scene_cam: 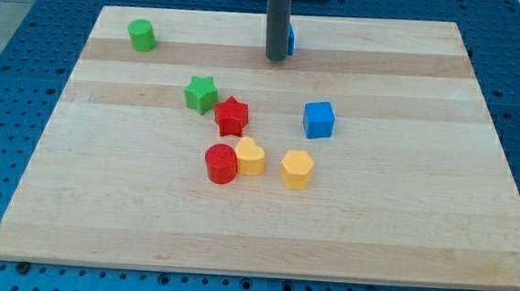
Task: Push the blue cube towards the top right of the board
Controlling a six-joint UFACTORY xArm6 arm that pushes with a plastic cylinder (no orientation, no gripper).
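Observation:
The blue cube [319,119] sits on the wooden board [402,220], a little right of the middle. My tip [275,58] is near the view's top centre, well above and left of the blue cube, not touching it. A second blue block [290,39] is mostly hidden behind the rod; only a sliver shows at its right side.
A green cylinder [142,35] stands at the top left. A green star [201,94] and a red star [232,116] touch near the centre. Below them are a red cylinder [221,164], a yellow heart-like block [251,156] and a yellow hexagonal block [297,169].

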